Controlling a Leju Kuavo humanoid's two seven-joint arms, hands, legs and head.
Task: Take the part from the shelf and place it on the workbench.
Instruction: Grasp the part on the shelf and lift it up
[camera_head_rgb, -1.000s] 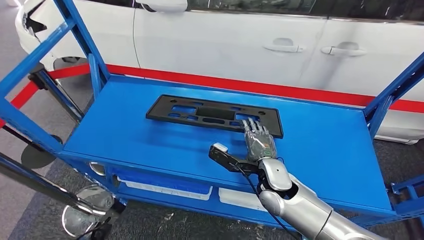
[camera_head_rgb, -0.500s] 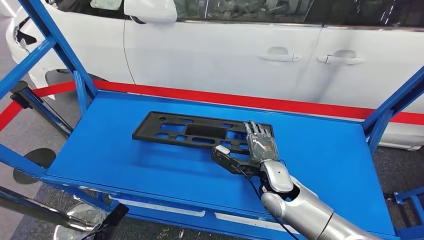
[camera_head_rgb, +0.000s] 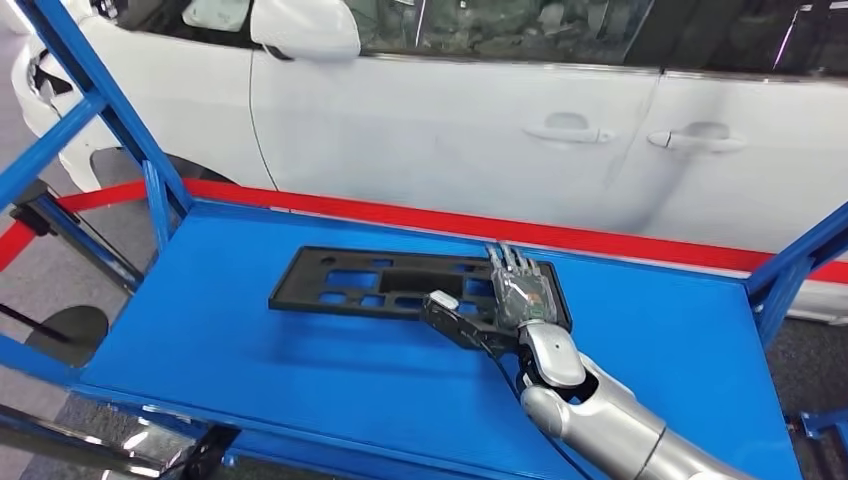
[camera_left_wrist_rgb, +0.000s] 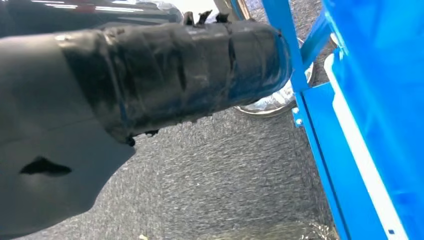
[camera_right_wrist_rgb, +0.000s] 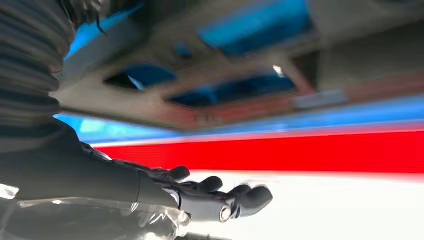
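Observation:
The part is a flat black plate (camera_head_rgb: 372, 282) with several cut-outs, lying across the blue shelf (camera_head_rgb: 250, 390). My right hand (camera_head_rgb: 518, 292) is at the plate's right end. Its fingers (camera_head_rgb: 512, 262) are stretched out above the plate, clear of it, and the hand is still open, so the plate isn't pinched yet. In the right wrist view the blurred plate (camera_right_wrist_rgb: 210, 85) runs close to the outstretched fingers (camera_right_wrist_rgb: 220, 192). My left hand (camera_left_wrist_rgb: 50, 150) hangs low beside the shelf frame, and its fingers are hidden.
A white car (camera_head_rgb: 480, 120) stands just behind the shelf, with a red barrier belt (camera_head_rgb: 600, 238) between them. Blue frame posts rise at the left (camera_head_rgb: 70, 70) and right (camera_head_rgb: 800, 255) ends. Grey carpet (camera_left_wrist_rgb: 215, 185) lies below.
The camera has moved closer and tilted up. My right hand has slid further over the plate's right end.

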